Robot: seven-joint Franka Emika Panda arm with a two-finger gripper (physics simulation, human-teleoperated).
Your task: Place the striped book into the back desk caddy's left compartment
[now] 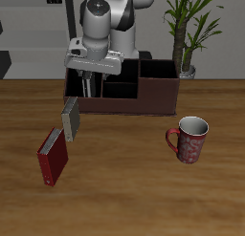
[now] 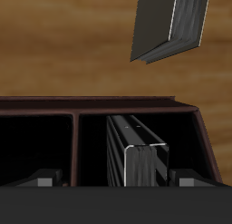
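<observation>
Wooden worktop point(image 1: 124, 182) scene: pincer point(image 2: 116, 182) is hanging over the back desk caddy point(image 1: 158, 94), fingers spread, striped book point(image 2: 136, 155) standing upright lengthwise inside the left compartment point(image 2: 136, 137) right beneath.

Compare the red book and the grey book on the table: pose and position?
The red book stands up on edge, nearer the exterior camera; the grey book stands up on edge, farther back, just in front of the caddy. Red looks larger in the exterior view. Both are thin, closed, and untouched by the gripper.

Striped book point(image 2: 143, 164) seemingly upright inside caddy point(image 2: 136, 108).
</observation>
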